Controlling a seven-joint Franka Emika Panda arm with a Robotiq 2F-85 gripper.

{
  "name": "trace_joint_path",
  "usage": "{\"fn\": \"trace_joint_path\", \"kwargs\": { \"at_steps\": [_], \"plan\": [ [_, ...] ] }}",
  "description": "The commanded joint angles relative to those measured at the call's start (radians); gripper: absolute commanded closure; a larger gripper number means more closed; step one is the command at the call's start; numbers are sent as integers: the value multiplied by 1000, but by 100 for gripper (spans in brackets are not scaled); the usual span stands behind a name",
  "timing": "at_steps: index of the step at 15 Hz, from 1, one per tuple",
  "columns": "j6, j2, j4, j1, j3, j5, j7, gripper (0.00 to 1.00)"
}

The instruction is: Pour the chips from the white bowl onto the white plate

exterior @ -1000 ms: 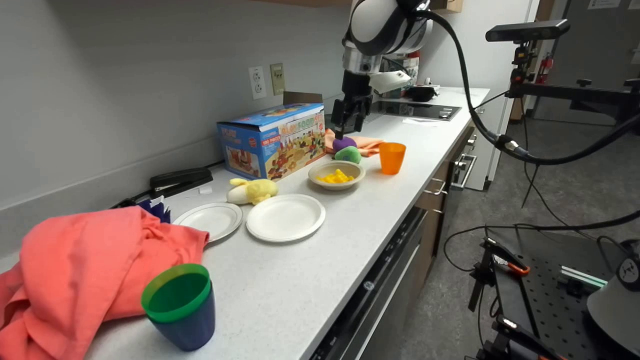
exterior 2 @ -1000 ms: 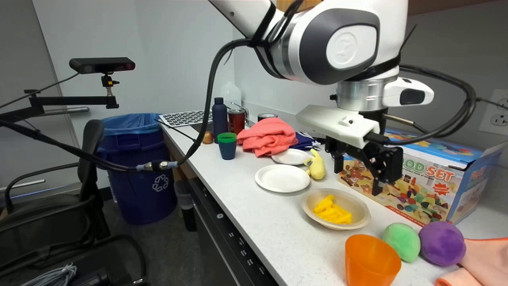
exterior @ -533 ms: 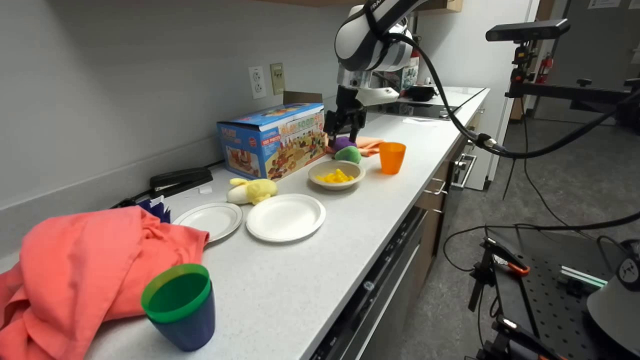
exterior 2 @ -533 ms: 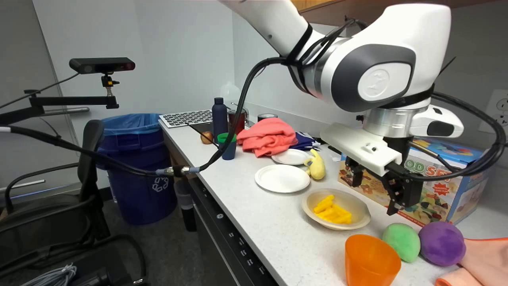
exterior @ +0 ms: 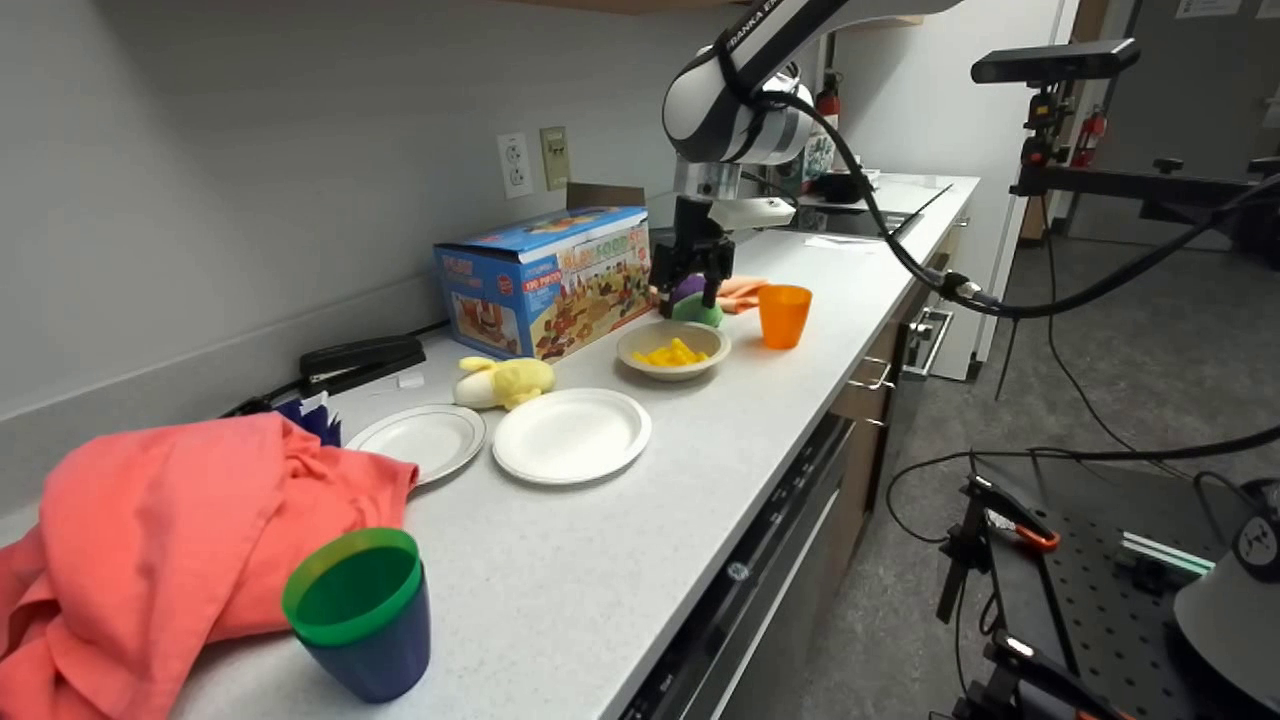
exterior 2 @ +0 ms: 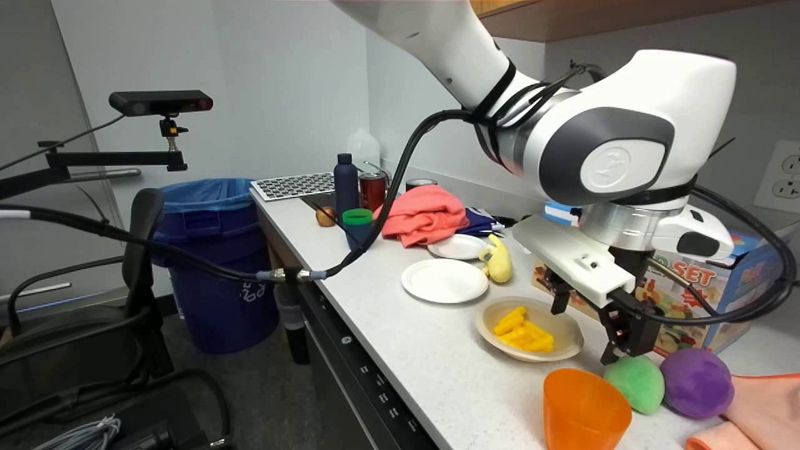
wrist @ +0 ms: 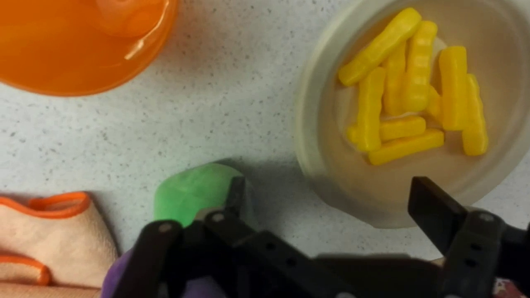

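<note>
The white bowl [exterior: 720,346], pale beige here, stands upright on the counter in both exterior views [exterior 2: 565,328] and at the upper right of the wrist view [wrist: 325,174]. The yellow chips [exterior: 670,354] lie in it, also in an exterior view [exterior 2: 528,337] and the wrist view [wrist: 418,74]. The white plate [exterior: 572,437] lies bare beyond the bowl [exterior 2: 444,281]; it is out of the wrist view. My gripper [exterior: 688,300] is open and holds nothing. It points down beside the bowl [exterior 2: 585,331]. In the wrist view [wrist: 329,190] one finger overlaps the bowl's rim area, the other the green toy.
A green toy [exterior 2: 634,384], a purple ball [exterior 2: 697,382] and an orange cup [exterior 2: 584,409] stand close to the bowl. The food-set box [exterior: 560,285] is by the wall. A smaller white plate [exterior: 425,440] and a pale yellow toy [exterior: 515,380] lie near the white plate.
My gripper has come down and across to the side of the bowl, staying open. The green toy has shifted slightly at one fingertip. The bowl, chips and plate have not moved.
</note>
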Motion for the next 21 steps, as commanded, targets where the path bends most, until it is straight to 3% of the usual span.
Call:
{"fn": "trace_joint_path", "kwargs": {
  "at_steps": [1, 9, 14, 15, 17, 21],
  "plan": [
    [-21, 32, 45, -33, 26, 35, -9, 0],
    [-18, 55, 49, -57, 60, 160, 0, 0],
    [-2, 68, 38, -57, 66, 181, -9, 2],
    [4, 67, 37, -56, 68, 181, -11, 26],
    [17, 62, 36, -54, 74, 182, -14, 29],
    [46, 59, 31, -50, 82, 177, -12, 62]
  ]
}}
